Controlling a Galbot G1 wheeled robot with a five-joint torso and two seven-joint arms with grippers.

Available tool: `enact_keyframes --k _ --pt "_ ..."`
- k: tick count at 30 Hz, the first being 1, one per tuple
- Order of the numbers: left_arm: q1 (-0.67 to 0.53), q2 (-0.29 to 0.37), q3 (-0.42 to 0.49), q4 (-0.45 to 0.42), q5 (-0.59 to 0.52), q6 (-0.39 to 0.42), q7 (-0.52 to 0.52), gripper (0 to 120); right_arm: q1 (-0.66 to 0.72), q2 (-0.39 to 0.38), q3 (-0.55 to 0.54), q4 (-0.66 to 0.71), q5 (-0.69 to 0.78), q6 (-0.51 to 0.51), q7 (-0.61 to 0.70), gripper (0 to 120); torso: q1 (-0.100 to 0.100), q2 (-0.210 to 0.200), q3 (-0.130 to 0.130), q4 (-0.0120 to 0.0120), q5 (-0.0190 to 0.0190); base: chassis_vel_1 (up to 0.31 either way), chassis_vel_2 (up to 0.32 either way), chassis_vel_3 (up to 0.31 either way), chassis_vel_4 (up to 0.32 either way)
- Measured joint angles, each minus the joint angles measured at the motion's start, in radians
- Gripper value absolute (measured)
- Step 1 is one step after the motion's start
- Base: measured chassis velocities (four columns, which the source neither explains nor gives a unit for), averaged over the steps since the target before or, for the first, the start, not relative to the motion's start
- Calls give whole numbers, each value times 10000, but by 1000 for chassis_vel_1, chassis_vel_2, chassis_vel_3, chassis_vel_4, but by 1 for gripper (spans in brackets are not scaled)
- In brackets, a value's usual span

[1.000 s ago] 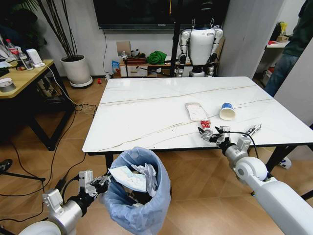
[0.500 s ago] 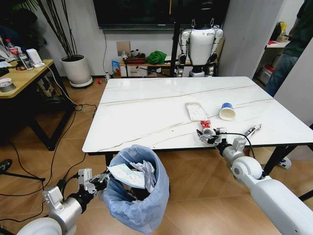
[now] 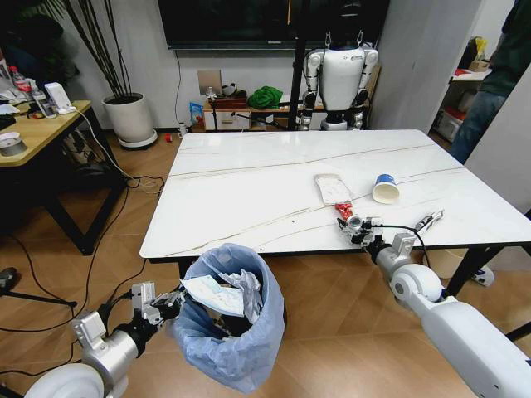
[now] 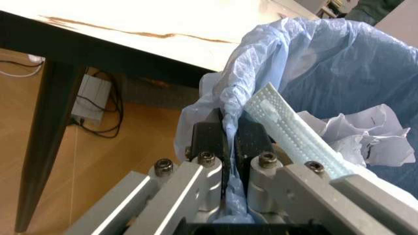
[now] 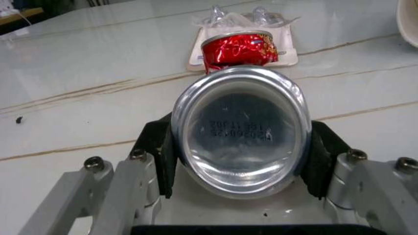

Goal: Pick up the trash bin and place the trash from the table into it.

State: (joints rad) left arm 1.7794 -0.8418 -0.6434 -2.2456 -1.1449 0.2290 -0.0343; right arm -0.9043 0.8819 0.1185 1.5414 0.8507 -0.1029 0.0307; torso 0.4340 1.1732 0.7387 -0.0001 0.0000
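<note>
The right gripper (image 5: 240, 161) clamps an aluminium can (image 5: 239, 132) crosswise between its jaws: light, slick, easily dented. The left gripper (image 4: 225, 147) pinches the rim of the blue-bagged round trash bin (image 3: 228, 327).

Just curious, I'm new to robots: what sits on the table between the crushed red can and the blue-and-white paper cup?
In the head view, nothing lies between the crushed red can and the blue-and-white paper cup; a flat white wrapper packet lies just behind the can.

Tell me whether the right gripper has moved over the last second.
Yes. The right gripper, shut on an aluminium can, has slid forward along the table toward the flat white packet.
</note>
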Motion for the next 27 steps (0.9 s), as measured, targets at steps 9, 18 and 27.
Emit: enact_keyframes --k 9,18,27 --pt "-11 -23 25 0 12 0 -3 0 94 -121 -23 114 46 -9 -12 50 0 0 0 0 1 0 0 0 0" --pt "-41 -22 55 23 34 0 -2 0 205 -336 -9 438 248 -10 -52 50 0 0 1 1 1 0 0 0 0" --pt "-114 43 86 57 -22 -2 -10 0 164 -1246 -6 1934 978 238 -1070 50 0 0 1 -1 0 0 0 0 0"
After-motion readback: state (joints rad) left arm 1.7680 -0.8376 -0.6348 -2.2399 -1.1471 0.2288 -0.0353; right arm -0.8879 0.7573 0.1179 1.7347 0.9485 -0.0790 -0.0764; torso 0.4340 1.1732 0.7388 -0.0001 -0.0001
